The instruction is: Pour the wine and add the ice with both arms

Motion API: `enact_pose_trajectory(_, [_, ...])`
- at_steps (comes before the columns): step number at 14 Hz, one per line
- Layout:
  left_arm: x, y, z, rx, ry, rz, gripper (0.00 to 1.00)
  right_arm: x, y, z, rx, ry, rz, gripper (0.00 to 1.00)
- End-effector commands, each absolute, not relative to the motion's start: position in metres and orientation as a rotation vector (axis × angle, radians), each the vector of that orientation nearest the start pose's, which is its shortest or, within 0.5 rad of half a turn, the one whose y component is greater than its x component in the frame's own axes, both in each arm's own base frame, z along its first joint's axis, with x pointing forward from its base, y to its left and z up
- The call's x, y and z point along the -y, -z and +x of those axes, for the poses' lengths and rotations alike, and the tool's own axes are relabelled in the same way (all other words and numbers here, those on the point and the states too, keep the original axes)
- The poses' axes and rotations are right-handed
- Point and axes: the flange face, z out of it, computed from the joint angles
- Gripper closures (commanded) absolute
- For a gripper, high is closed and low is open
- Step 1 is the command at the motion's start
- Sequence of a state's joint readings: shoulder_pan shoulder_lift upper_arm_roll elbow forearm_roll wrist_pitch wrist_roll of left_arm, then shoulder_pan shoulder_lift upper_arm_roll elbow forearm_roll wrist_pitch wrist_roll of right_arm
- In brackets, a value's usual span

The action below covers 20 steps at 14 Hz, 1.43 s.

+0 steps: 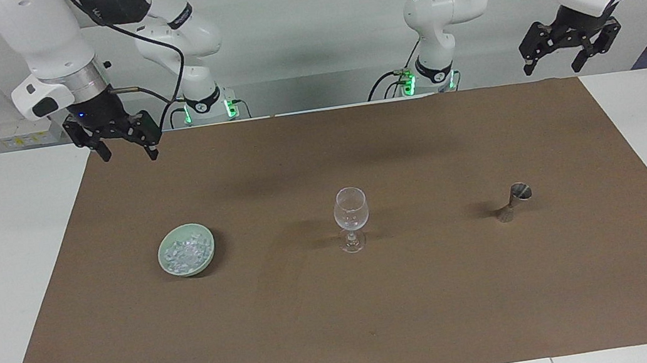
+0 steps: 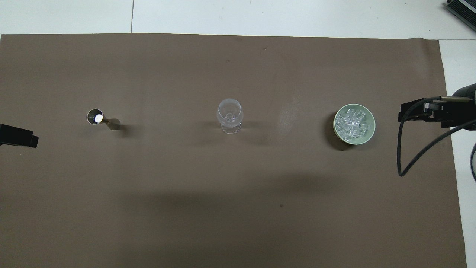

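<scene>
Ice point(image 1: 186, 252) heaped in the green bowl point(image 1: 209, 253) lies below the right end effector point(image 1: 125, 147), open and empty, while the left end effector point(image 1: 571, 48) waits likewise.

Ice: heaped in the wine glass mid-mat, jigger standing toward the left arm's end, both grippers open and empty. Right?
Not quite. The ice is in the pale green bowl toward the right arm's end; the overhead view shows the wine glass empty. The rest stands: jigger, left gripper, right gripper.
</scene>
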<state>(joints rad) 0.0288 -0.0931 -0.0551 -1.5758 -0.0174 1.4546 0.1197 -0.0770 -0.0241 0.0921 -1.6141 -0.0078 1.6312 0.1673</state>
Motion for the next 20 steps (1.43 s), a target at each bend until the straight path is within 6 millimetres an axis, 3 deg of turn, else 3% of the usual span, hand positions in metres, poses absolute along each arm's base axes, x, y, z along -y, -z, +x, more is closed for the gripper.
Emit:
enact_pose_trajectory(1, [0.019, -0.662, 0.508, -0.257, -0.050, -3.147, 0.00, -0.003, -0.624, 0.548, -0.217, 0.082, -3.135, 0.00])
enact_pose_trajectory(5, [0.019, -0.662, 0.509, -0.253, -0.049, -3.152, 0.00, -0.003, -0.624, 0.548, -0.217, 0.082, -3.135, 0.00])
enact_pose_trajectory(8, [0.005, -0.667, 0.507, -0.189, -0.034, -3.161, 0.00, -0.003, -0.624, 0.548, -0.217, 0.082, -3.135, 0.00])
enact_pose_trajectory(12, [0.005, -0.666, 0.508, -0.173, -0.027, -3.169, 0.00, -0.003, -0.624, 0.548, -0.217, 0.082, -3.135, 0.00])
enact_pose_trajectory(14, [0.009, -0.665, 0.507, -0.082, -0.037, -3.200, 0.00, -0.003, -0.623, 0.548, -0.217, 0.080, -3.135, 0.00])
enact_pose_trajectory(15, [0.010, -0.660, 0.506, -0.036, -0.066, -3.203, 0.00, -0.003, -0.624, 0.548, -0.217, 0.082, -3.135, 0.00])
enact_pose_trajectory(18, [0.009, -0.619, 0.512, 0.009, -0.146, -3.202, 0.00, -0.003, -0.624, 0.548, -0.217, 0.082, -3.135, 0.00])
enact_pose_trajectory(20, [0.008, -0.602, 0.530, 0.211, -0.108, -3.198, 0.00, -0.003, -0.624, 0.548, -0.217, 0.082, -3.135, 0.00])
